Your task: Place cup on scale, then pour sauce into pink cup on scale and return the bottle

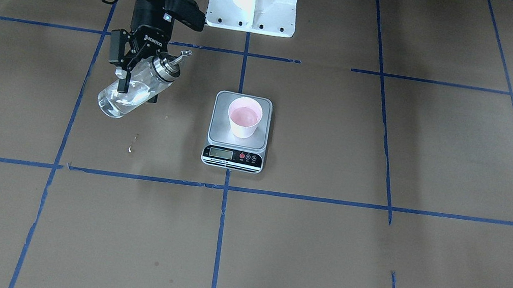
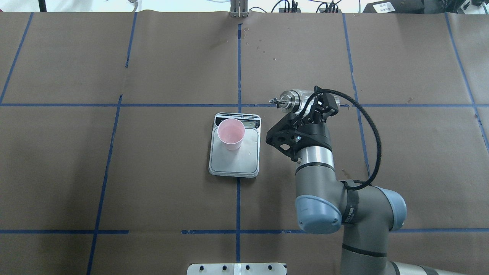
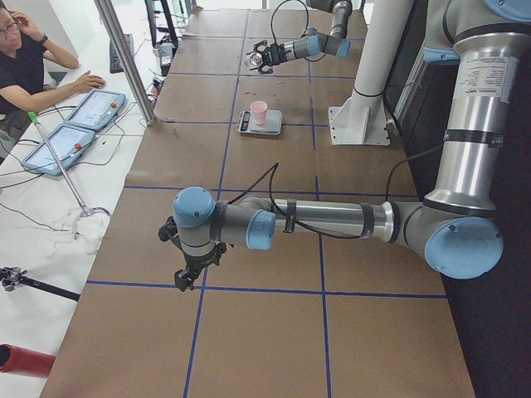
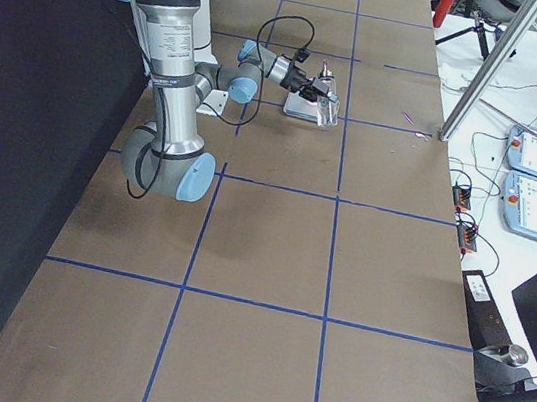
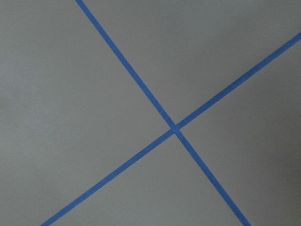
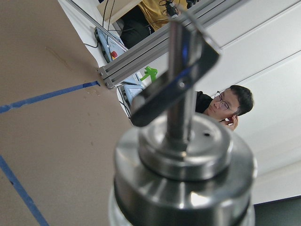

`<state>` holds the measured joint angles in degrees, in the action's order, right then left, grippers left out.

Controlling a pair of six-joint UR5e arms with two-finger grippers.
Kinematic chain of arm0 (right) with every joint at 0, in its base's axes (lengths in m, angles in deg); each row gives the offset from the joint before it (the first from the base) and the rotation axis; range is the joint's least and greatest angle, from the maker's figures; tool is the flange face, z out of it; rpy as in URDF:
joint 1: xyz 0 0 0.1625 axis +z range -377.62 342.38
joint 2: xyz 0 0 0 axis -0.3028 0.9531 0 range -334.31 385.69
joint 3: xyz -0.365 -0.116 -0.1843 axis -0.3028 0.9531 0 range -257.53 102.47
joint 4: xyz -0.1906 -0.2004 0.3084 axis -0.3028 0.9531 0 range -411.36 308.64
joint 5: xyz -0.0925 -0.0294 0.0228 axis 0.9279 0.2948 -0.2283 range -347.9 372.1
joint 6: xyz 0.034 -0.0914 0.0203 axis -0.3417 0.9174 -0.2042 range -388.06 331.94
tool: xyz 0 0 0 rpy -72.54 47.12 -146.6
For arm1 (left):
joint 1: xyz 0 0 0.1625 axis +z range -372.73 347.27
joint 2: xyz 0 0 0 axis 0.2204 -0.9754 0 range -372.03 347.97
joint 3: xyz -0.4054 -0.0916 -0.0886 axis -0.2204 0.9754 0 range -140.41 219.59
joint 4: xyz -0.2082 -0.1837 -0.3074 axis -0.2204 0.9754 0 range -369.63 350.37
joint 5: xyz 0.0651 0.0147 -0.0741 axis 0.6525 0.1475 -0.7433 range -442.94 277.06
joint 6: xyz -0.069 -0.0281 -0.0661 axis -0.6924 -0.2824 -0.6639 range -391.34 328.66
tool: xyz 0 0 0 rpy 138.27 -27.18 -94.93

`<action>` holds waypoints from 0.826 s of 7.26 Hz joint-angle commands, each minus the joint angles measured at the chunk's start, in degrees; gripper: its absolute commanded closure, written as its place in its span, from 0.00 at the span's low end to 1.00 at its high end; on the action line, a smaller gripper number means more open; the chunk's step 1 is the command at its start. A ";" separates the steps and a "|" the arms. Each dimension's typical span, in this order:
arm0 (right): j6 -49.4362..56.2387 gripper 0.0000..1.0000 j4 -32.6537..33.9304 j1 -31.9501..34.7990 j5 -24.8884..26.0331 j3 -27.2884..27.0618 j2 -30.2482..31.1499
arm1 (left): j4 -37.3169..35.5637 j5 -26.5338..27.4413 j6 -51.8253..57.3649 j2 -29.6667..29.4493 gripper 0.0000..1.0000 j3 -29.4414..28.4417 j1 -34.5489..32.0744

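Robotics lab; tape-gridded table [image 2: 172,183]; prob. teach pendants [image 3: 95,108]; operator [image 3: 21,58] at side desk [image 3: 33,203]

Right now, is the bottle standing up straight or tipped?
Tipped. The right gripper holds the bottle slanted above the table, its spout pointing toward the scale, not over the cup.

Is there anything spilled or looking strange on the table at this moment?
Yes. Small wet-looking marks dot the brown paper beside the scale, and more lie near the operators' edge, possibly spilled sauce. The cup stands upright.
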<state>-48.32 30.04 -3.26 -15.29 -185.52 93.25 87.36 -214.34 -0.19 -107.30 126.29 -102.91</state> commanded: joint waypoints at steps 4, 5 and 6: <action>12.94 1.00 10.71 -2.32 8.32 5.59 -4.61 | 0.22 0.00 0.14 -0.52 0.00 -1.80 0.09; 15.58 1.00 10.71 -2.32 8.41 6.65 -5.58 | 0.40 0.00 0.14 -1.05 0.00 -2.94 0.09; 15.78 1.00 10.71 -2.32 10.50 7.53 -5.59 | 0.49 -0.09 0.14 -1.14 0.00 -3.38 0.09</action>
<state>-34.16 40.70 -5.55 -6.53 -179.25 88.17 87.70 -214.36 -0.05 -108.13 123.76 -102.83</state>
